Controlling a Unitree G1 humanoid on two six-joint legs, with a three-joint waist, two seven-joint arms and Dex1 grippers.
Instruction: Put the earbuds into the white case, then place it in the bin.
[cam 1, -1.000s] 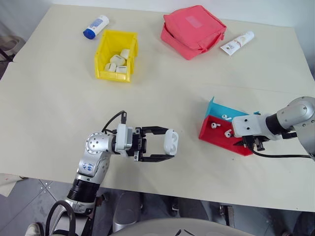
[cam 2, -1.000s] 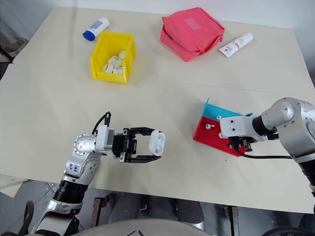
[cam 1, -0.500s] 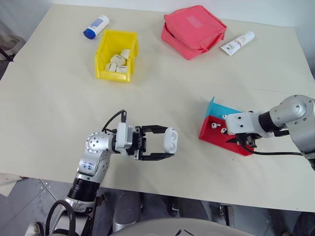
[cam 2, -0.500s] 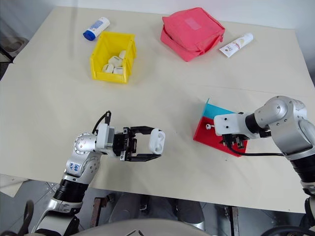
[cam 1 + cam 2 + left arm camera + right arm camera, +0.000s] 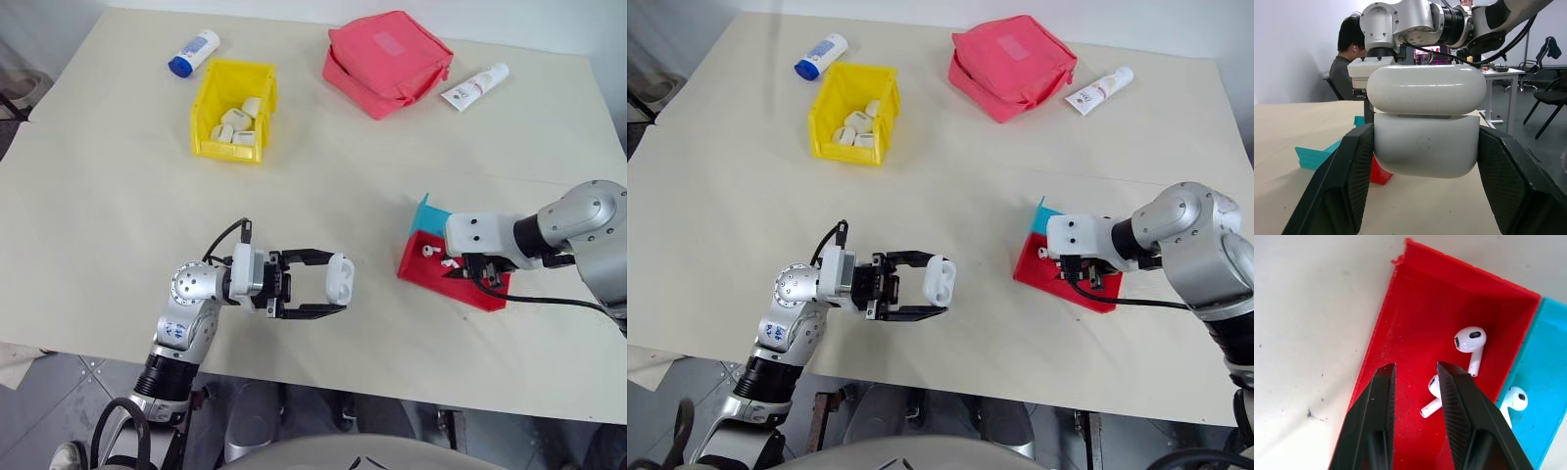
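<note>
A: Item one, the table. What sits on it, largest down?

B: Red pouch near the far edge. Then the bin, bright yellow, toward the far left corner, several white cases lying inside. Then the red tray joined to a blue tray, toward the right edge. A blue-capped tube beside the bin, a second tube beside the pouch.

A: The white case?

B: Off the table, above the near edge. Left gripper is clamped on it, one finger on each side. Glossy, pebble-shaped; the left wrist view shows the seam with the lid open.

A: Earbuds?

B: Two in the red tray, one in the blue. Tiny, white, short-stemmed.

A: What changed in the last second?

B: Right gripper slid across the red tray toward the blue one and tipped steeper; left arm held. Its fingers stand narrowly apart, empty, tips over the nearer earbud.

A: Meaning?

B: Probably lining up to pinch that bud. Nothing loaded into the case yet; binning remains.
</note>
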